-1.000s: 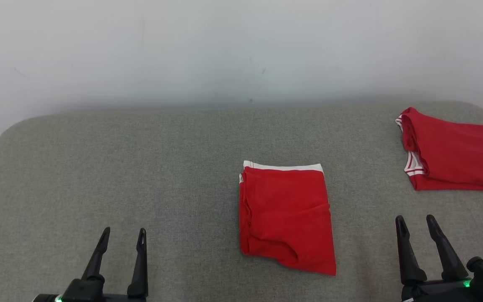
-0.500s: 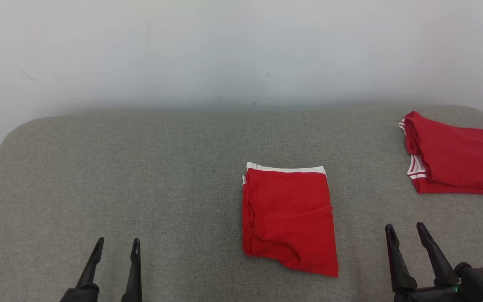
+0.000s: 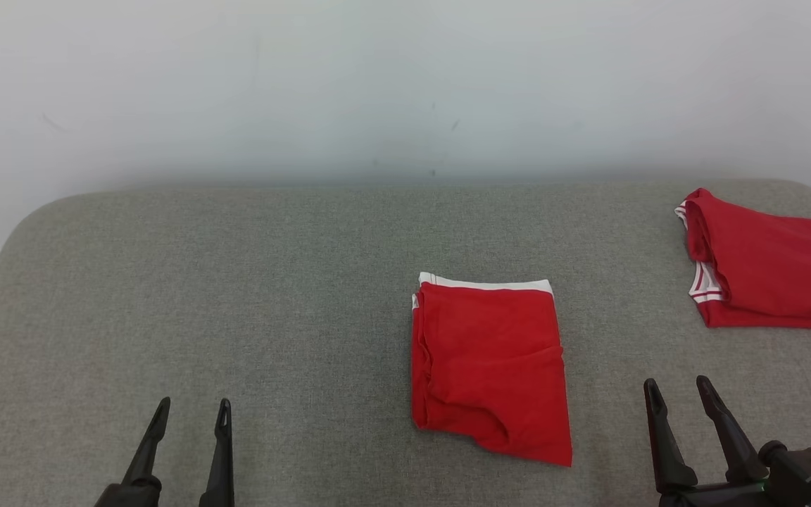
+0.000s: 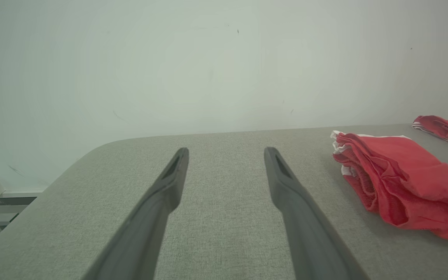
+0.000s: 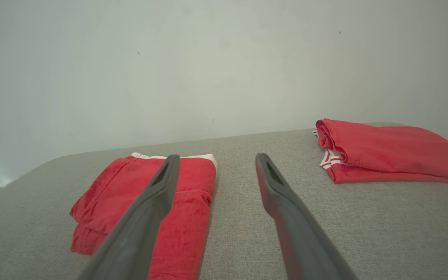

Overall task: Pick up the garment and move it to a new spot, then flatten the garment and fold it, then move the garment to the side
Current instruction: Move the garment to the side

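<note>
A: Where does the folded red garment with the white waistband (image 3: 490,370) lie?

B: It lies flat on the grey fabric-covered worktop (image 3: 236,282), a little right of the middle. The white band is turned toward the pale wall (image 3: 377,84). Nothing touches it.

A: And the left gripper (image 3: 193,403)?

B: It is at the near edge, well to the left of the garment. Its two dark fingers stand apart and hold nothing; the grey fabric shows between them.

A: The right gripper (image 3: 676,381)?

B: Its fingers are also spread and empty. It is near the front edge, to the right of the garment and apart from it.

A: What is the other red thing?

B: A second folded red garment with white-striped trim (image 3: 771,274). It lies at the far right corner, well apart from the first one.
</note>
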Controlling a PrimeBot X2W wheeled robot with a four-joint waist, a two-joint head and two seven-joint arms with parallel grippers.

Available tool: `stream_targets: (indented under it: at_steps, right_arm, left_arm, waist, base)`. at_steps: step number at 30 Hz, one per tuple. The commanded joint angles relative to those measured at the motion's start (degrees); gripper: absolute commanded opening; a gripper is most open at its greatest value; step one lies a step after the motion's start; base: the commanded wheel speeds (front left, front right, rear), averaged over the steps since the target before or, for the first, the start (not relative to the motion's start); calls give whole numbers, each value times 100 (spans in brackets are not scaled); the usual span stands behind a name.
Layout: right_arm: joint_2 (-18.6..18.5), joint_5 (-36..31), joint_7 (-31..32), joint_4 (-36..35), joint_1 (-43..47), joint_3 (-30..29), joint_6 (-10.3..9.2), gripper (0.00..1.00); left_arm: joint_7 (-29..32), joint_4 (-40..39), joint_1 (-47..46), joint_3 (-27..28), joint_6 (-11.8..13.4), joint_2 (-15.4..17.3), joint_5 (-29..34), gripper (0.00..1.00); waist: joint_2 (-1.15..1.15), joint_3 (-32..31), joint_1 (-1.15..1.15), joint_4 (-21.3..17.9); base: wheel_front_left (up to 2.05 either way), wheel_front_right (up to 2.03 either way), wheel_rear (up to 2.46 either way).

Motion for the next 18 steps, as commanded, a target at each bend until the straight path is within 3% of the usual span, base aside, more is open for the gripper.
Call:
stream_targets:
  at_steps: [1,18]
  right_arm:
    - [11,-1,17,13,52,-3,-17,100]
    - [-50,-57,236,562,-642,66,-17,100]
  left_arm:
    - [-16,-17,56,-4,-10,19,-41,100]
    - [-16,-32,-51,-84,-22,-34,54,100]
  waist:
    - [0,-1,0,2]
    - [0,140,0,201]
  base:
    - [0,0,0]
    - [0,0,0]
